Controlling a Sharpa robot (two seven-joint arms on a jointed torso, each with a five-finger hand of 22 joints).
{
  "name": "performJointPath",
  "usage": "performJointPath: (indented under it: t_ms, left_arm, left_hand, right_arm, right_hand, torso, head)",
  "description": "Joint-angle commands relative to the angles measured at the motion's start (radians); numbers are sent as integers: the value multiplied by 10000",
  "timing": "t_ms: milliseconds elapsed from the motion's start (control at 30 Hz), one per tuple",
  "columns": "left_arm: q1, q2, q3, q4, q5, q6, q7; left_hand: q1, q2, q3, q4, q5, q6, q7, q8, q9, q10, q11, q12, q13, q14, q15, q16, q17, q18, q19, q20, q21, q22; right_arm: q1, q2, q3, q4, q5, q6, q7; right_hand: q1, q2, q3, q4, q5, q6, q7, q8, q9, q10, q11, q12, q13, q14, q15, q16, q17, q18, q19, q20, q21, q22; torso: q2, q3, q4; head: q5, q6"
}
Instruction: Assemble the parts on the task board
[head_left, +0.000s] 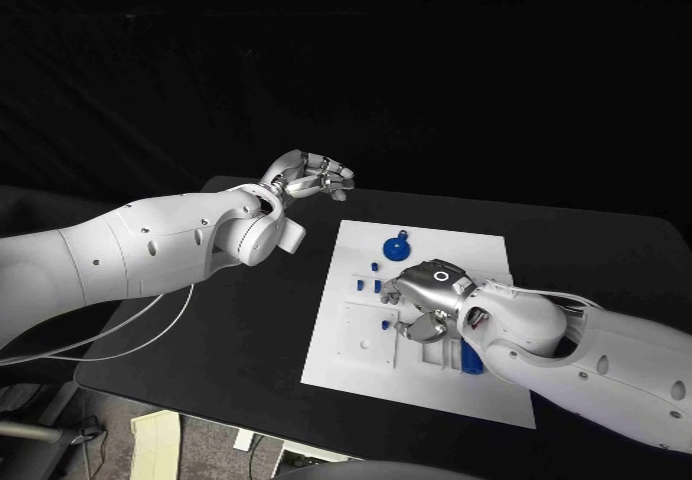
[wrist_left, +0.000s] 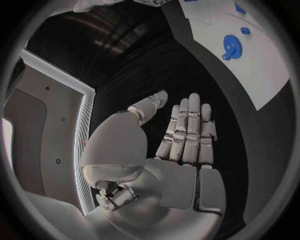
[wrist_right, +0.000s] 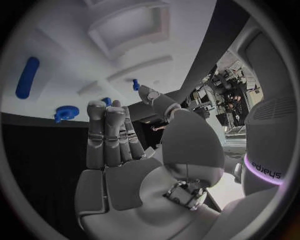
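Over the task board (head_left: 476, 395), the right hand (head_left: 418, 300) is hovering with fingers slightly curled and close together, holding nothing — the left hand (head_left: 306, 177) is idling off the board, spread. The blue gear (head_left: 397, 246), pegs (head_left: 378, 286) and cylinder (head_left: 472, 360) are lying loose, so assembly looks barely begun.

Task board (head_left: 433, 385) mid-table (head_left: 216, 330), gear (head_left: 397, 246) on its far end, peg (head_left: 472, 360) nearer

Left hand (head_left: 306, 177) raised off to left side, fingers straight and close together, holding nothing. Right hand (head_left: 423, 300) low at centre, palm down, fingers slightly curled, apparently empty though fingertips partly hidden.
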Motion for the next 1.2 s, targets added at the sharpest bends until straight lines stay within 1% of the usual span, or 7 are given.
performJointPath:
  t_ms: [33,233,400,667,933,1067,1200]
  left_arm:
    - [26,56,9,-35,81,33,86]
    - [26,77,8,-64,96,101,90]
    - [25,83,8,-76,104,123,101]
    - [23,64,7,-68,112,158,104]
    - [23,76,7,-85,114,168,107]
    - [23,78,7,-81,115,170,107]
    - [23,82,6,-109,115,88,38]
  left_hand:
    - [-20,58,-11,-28,18,-75,-18,32,-15,-70,15,35,-14,75,-18,-68,20,-71,92,-10,-45,16]
    - [-20,65,-10,-24,19,-75,-18,33,-15,-68,14,37,-14,79,-18,-72,27,-70,96,-10,-48,18]
    - [-28,71,-12,-15,18,-82,-15,31,-17,-65,14,39,-14,87,-20,-78,41,-69,107,-12,-50,22]
    - [-28,71,-12,-15,18,-88,-14,30,-19,-64,12,40,-15,91,-22,-83,51,-67,116,-14,-52,25]
    - [-25,73,-11,-16,18,-90,-13,30,-20,-63,12,41,-15,94,-23,-86,58,-65,121,-16,-53,27]
    - [-27,76,-11,-14,17,-91,-13,30,-20,-63,12,42,-15,97,-24,-89,63,-64,126,-17,-54,29]
    - [-24,80,-10,-14,18,-95,-12,30,-21,-65,12,41,-16,101,-26,-93,71,-61,135,-19,-54,31]
  right_arm:
    - [74,-210,85,186,363,-274,-52]
    - [293,-684,704,277,3143,402,-173]
    - [538,-1181,1026,284,3257,643,-172]
    - [778,-1733,1048,193,2576,852,-34]
    - [776,-1864,1030,58,1946,1976,-226]
    - [772,-1797,900,-96,1618,2460,-437]
    - [743,-1755,748,-175,1074,2693,-745]
  right_hand:
    - [114,-56,-22,39,8,-40,-34,10,-12,38,-22,46,-26,-5,37,46,-24,646,12,6,-44,77]
    - [496,-57,457,331,-843,80,-93,104,-28,687,-234,340,55,-9,-164,82,-120,646,29,15,-83,72]
    - [739,35,617,175,-826,287,-186,248,20,1308,-421,687,326,-69,-311,83,-176,646,-80,26,-82,136]
    - [489,-35,378,148,-763,342,-288,389,246,1402,-563,1099,1311,-192,-477,78,-287,642,-232,94,-84,189]
    - [-2,103,-282,150,-573,152,-336,280,164,166,-169,272,956,-241,-103,154,-306,646,-276,110,-36,193]
    - [-393,11,-751,267,-572,-127,-652,168,102,-564,134,-31,595,-417,191,134,-345,646,-432,135,-144,147]
    - [-439,-31,-934,361,-645,-299,-792,128,83,-866,179,-33,342,-666,239,69,-409,646,-648,191,-313,98]
  torso:
    - [-9,-5,-6]
    - [-4,-11,-10]
    - [9,-12,6]
    - [16,-6,2]
    - [10,-12,-15]
    - [18,-18,15]
    - [18,-12,15]
  head:
    - [-46,73]
    - [-207,233]
    - [-314,411]
    - [-319,441]
    - [-363,437]
    - [-526,483]
    - [-583,480]
